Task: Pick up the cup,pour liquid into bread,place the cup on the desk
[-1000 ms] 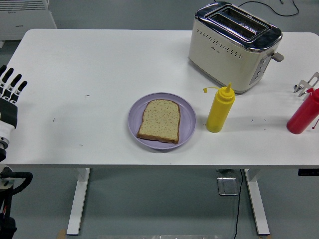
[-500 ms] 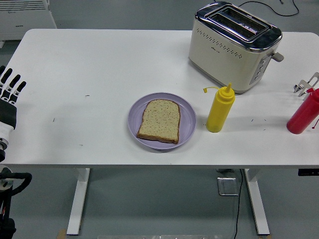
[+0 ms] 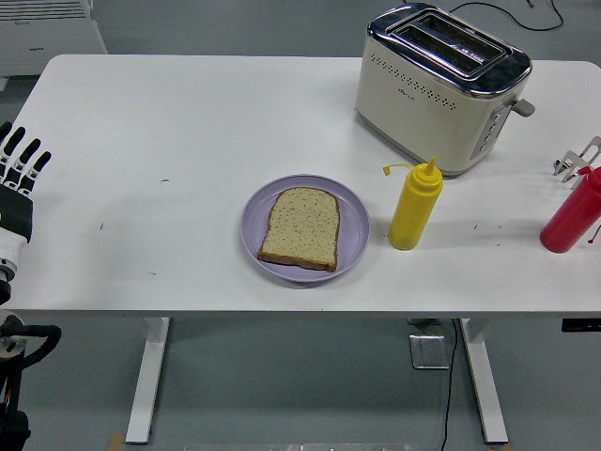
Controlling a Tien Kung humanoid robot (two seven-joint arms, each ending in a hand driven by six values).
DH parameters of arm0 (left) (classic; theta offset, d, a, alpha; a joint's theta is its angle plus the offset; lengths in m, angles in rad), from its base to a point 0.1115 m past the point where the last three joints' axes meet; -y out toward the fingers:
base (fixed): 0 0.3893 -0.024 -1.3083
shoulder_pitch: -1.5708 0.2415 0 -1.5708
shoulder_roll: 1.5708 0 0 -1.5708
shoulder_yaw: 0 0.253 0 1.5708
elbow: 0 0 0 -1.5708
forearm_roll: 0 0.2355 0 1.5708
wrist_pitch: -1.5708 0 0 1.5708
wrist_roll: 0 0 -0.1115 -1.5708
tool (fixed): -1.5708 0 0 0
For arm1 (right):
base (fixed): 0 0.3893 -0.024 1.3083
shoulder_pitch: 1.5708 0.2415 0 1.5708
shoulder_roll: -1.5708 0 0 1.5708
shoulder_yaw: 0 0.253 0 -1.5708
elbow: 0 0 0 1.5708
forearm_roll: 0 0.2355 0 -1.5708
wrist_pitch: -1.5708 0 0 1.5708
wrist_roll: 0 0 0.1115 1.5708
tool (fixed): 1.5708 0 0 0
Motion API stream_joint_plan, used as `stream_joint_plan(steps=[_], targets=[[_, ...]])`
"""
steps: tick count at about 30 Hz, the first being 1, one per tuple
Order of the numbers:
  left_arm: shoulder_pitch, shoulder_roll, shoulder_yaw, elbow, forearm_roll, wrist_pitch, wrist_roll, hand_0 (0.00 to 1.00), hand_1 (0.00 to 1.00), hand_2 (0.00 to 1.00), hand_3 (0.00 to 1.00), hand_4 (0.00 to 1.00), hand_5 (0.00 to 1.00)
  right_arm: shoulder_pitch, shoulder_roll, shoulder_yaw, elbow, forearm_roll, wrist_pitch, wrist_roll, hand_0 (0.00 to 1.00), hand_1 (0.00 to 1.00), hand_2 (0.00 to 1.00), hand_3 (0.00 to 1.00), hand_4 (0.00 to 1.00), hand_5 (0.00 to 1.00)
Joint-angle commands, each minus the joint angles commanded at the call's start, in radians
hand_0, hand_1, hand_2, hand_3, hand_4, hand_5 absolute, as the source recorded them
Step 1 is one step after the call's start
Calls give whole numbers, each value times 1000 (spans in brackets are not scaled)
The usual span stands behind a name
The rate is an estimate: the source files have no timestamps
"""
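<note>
Resting at the worktop's (image 3: 188,113) left edge, left robot hand (image 3: 19,183) spread, empty, far from bread (image 3: 300,228) on plate (image 3: 352,225).

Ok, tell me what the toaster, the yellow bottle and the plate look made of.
Toaster: glossy cream shell, probably painted metal or plastic, with a mirror-like chrome top.
Yellow bottle: matte, soft-looking plastic with a nozzle tip and a cap hanging from it.
Plate: smooth lilac, plastic or glazed ceramic; cannot tell which.

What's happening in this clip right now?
Nothing is being handled yet. The left hand rests open at the table's left edge. A bread slice lies on a purple plate, a yellow squeeze bottle stands beside it, and a red bottle stands at the right edge by metal fingers. No cup is visible.
</note>
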Motion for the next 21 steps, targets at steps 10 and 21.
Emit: stream_joint_plan(steps=[10, 21], targets=[[-2, -1, 0, 1, 1, 0, 0, 716, 758, 804, 708, 665, 998, 6, 6, -1, 1, -7, 12, -2, 792, 734, 731, 760, 622, 595], [-9, -2, -4, 1, 1, 1, 0, 716, 758, 804, 709, 665, 998, 18, 10, -3, 7, -10, 18, -4, 793, 733, 731, 759, 623, 597]])
